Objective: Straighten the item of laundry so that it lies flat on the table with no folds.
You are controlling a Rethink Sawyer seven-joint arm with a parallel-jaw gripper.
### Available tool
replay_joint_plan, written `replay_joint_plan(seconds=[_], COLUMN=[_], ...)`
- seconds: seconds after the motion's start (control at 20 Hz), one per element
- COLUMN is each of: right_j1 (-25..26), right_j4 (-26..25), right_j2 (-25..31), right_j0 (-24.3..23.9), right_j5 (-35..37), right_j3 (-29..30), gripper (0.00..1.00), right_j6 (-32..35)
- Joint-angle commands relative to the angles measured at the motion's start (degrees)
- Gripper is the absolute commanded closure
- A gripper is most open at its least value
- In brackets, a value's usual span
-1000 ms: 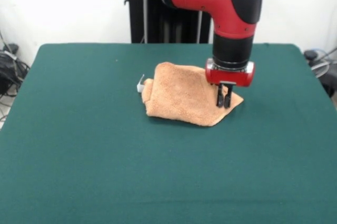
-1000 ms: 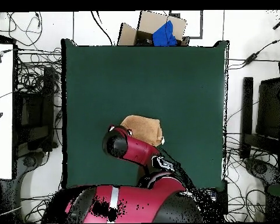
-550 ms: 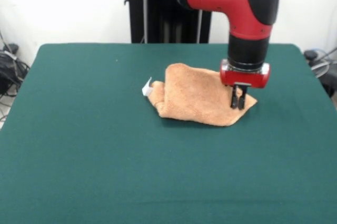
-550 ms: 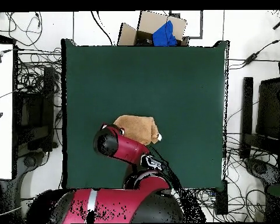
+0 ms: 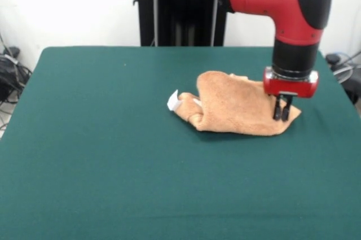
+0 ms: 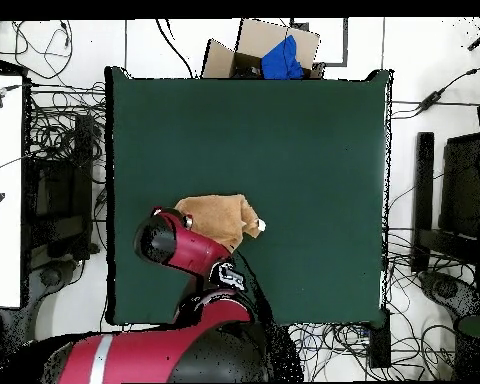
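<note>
The item of laundry (image 5: 237, 104), an orange-tan terry towel, lies bunched and folded on the dark green table (image 5: 113, 166), right of the middle in the front view. Small white tags (image 5: 174, 101) stick out at its left end. My gripper (image 5: 281, 117) is shut on the towel's right corner, fingers pointing down, holding it just off the felt. In the overhead view the towel (image 6: 219, 215) shows beside the red arm, which hides the gripper; the white tag (image 6: 259, 226) peeks out on its right.
A cardboard box with blue cloth (image 6: 274, 55) sits past the table's far edge in the overhead view. Cables and dark equipment (image 6: 444, 230) line both sides of the table. The gripper is close to the table's right edge (image 5: 338, 110) in the front view.
The gripper has moved right across the front view, dragging the towel with it by its corner. The towel has stretched out longer and its tagged end has trailed along.
</note>
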Motion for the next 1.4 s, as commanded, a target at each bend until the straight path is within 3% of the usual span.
replay_joint_plan(seconds=[0.05,0.8,0.85,1.15,1.4], right_j1=[2.6,2.7,2.7,1.2,-3.5], right_j4=[6.0,6.2,6.1,7.1,5.0], right_j2=[6.1,6.5,6.4,4.6,2.3], right_j0=[2.8,2.6,2.7,3.6,1.4], right_j5=[0.3,-1.8,-2.3,0.4,4.0], right_j3=[-4.1,-3.7,-3.6,-3.1,-0.2], gripper=[1.00,1.00,0.00,0.00,0.00], right_j6=[17.5,17.2,17.3,16.6,14.3])
